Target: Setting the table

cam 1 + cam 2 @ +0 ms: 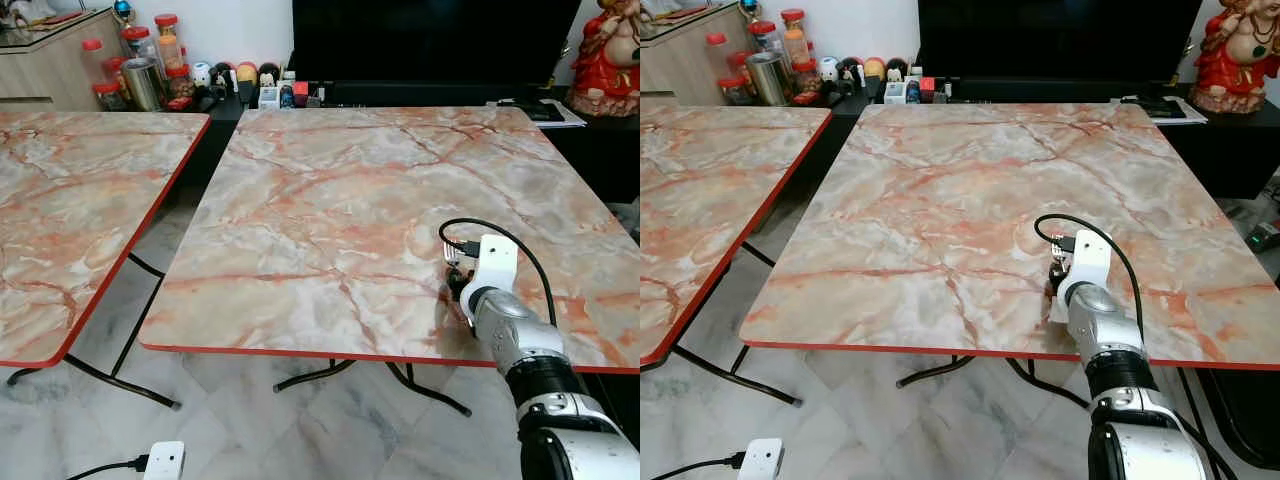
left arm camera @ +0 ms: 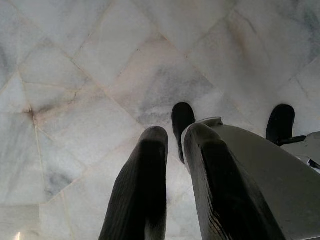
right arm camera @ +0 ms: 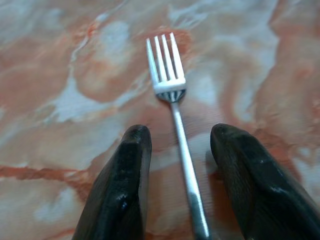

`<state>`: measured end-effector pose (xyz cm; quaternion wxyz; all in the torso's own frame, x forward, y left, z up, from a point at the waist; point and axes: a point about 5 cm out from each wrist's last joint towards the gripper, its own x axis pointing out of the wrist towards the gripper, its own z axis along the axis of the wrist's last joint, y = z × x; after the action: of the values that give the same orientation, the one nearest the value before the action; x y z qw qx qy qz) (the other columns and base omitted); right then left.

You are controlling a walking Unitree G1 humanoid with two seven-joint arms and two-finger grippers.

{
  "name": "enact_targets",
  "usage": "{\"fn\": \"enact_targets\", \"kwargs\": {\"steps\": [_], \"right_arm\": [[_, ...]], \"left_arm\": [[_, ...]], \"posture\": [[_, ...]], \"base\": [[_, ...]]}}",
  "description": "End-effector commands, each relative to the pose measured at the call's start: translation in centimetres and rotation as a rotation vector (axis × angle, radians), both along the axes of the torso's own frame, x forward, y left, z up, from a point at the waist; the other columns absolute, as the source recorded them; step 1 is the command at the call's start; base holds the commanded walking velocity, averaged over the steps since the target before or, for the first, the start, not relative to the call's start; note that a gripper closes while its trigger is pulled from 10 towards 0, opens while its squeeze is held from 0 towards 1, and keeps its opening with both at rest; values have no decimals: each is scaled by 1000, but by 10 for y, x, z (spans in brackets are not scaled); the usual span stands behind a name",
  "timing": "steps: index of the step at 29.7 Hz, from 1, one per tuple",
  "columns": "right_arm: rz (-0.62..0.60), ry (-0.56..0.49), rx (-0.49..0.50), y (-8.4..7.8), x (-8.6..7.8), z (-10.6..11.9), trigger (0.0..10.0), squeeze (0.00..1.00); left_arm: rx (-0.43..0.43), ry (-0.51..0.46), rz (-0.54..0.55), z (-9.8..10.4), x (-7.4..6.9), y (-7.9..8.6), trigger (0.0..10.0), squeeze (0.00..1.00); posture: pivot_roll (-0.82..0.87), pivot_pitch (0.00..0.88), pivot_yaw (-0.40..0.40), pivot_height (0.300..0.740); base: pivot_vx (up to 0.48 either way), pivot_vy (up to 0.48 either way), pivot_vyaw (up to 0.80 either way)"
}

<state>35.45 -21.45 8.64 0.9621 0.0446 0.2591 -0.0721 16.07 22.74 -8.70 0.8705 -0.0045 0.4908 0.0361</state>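
the right gripper (image 3: 180, 150) has its two black fingers (image 3: 122, 185) spread apart, one on each side of a silver fork (image 3: 172, 107) and gripping nothing; the fork lies flat between them on the marble-patterned tabletop (image 1: 350, 190), tines pointing away from the wrist, and whether either finger touches the handle cannot be told. in the head views the right arm (image 1: 510, 330) reaches over the near red edge of this tabletop, toward its right side, with a black cable (image 1: 500, 232) looping above the wrist. the rest of the tabletop is bare marble pattern out to its far edge and to the left corner

the left gripper (image 2: 172, 170) hangs low over the pale marble floor (image 2: 100, 75), its fingers (image 2: 145, 185) close together with a narrow gap and nothing between them

a second tabletop (image 1: 70, 200) of the same pattern stands to the left, a strip of floor between the two. beyond the far edge, a low dark shelf carries red-lidded jars (image 1: 165, 40) whose contents are too small to tell, a metal tin (image 1: 143, 82) and small figurines (image 1: 240, 75). a red statue (image 1: 608, 55) stands at the far right, to the right of a dark screen (image 1: 430, 40). a white plug block (image 1: 165, 460) lies on the floor near the robot
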Motion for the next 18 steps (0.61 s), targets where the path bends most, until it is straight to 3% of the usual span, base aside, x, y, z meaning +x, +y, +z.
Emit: {"fn": "enact_targets", "kwargs": {"steps": [1, 18], "right_arm": [[27, -19, -14, 0, 5, 6, 10000, 0], [54, -34, -65, -8, 12, 10, 10000, 0]], "left_arm": [[6, 9, 2, 0, -2, 2, 10000, 0], [5, 13, -1, -1, -3, 3, 10000, 0]], "posture": [[-17, 0, 14, 740], [-16, 0, 17, 740]], "base": [[0, 0, 0], [0, 0, 0]]}}
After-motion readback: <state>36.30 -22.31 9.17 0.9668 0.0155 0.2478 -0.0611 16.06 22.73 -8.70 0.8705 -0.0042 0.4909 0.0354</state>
